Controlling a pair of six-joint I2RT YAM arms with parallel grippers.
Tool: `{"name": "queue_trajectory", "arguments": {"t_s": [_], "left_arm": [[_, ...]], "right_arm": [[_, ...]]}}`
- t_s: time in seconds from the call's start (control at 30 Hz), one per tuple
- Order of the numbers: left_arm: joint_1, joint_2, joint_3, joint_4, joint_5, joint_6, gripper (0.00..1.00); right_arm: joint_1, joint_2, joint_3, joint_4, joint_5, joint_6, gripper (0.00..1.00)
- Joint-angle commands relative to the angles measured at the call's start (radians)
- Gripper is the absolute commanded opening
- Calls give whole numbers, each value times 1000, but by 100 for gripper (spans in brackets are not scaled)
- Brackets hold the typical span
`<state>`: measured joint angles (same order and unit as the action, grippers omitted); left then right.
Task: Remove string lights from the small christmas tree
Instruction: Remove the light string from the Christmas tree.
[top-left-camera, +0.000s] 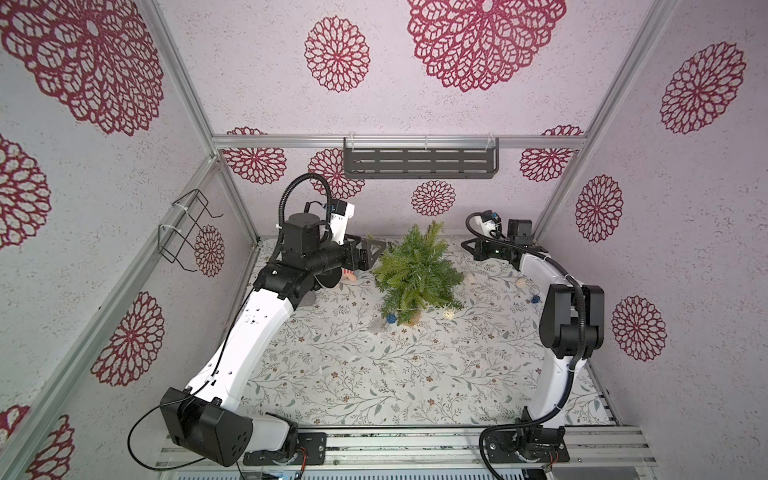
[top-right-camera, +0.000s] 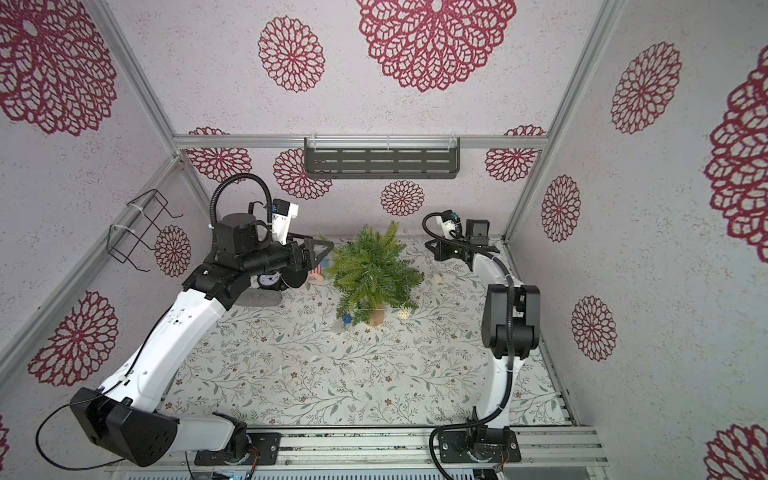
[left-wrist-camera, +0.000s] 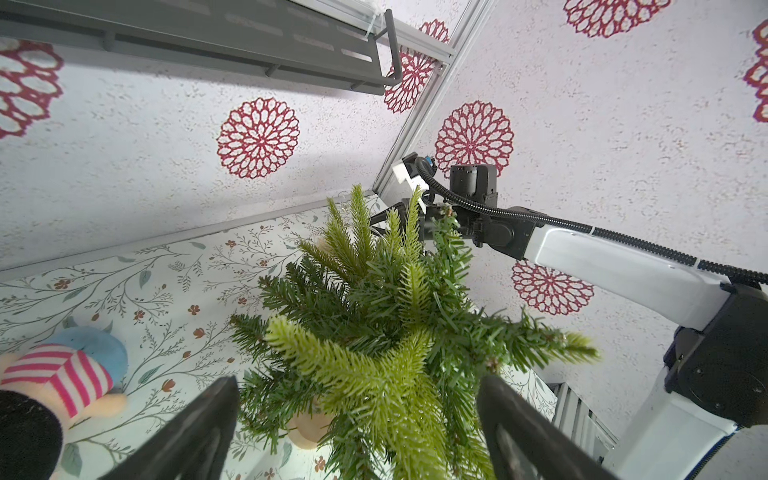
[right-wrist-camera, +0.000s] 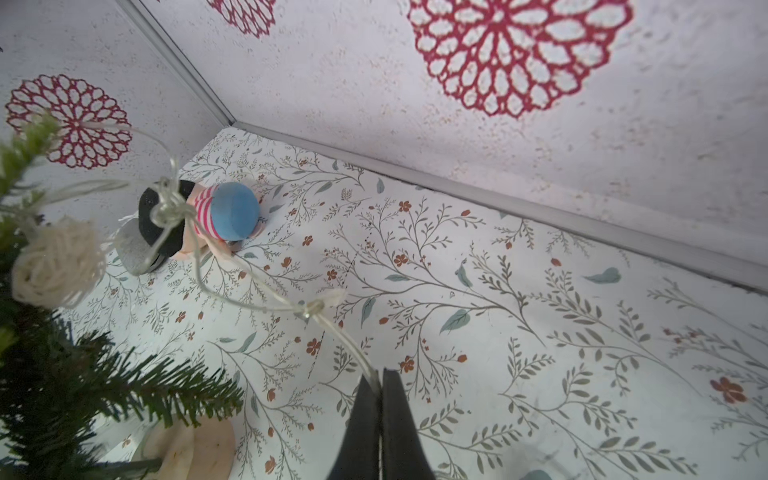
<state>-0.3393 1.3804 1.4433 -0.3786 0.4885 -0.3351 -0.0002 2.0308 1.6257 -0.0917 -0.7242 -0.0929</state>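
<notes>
Here my right gripper (right-wrist-camera: 380, 376) pinches the string lights (right-wrist-camera: 249, 302) by their wire, clear of the small christmas tree (top-left-camera: 415, 274), to unwind them, while my left gripper (left-wrist-camera: 357, 386) stands wide open beside it, ready to steady.

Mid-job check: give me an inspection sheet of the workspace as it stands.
Surface: floral tabletop.
Job's things: small christmas tree standing; string lights run from its branches to the right tool; blue ball lies by the base.
Clutter: striped plush toy beside the tree.
Grippers: left tool open, by the treetop; right tool shut on their wire.
Cables: black hoses along both arms; loose cable at left base.
Surroundings: grey shelf, wire rack on walls.
</notes>
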Motion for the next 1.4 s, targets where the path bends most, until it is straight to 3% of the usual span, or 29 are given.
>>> {"name": "queue_trajectory", "arguments": {"t_s": [0.0, 0.5, 0.8, 1.37], "left_arm": [[-7, -12, -8, 30, 7, -10, 94], [-12, -30, -49, 70, 18, -25, 94], [-14, -31, -71, 90, 22, -35, 94], [-14, -32, -69, 104, 13, -33, 94]], "right_arm": [[0, -46, 60, 37, 50, 43, 0], [-9, -14, 384, 90, 139, 162, 0], [-8, -4, 506, 92, 174, 168, 0], [-9, -145, 375, 1, 278, 50, 0]]}}
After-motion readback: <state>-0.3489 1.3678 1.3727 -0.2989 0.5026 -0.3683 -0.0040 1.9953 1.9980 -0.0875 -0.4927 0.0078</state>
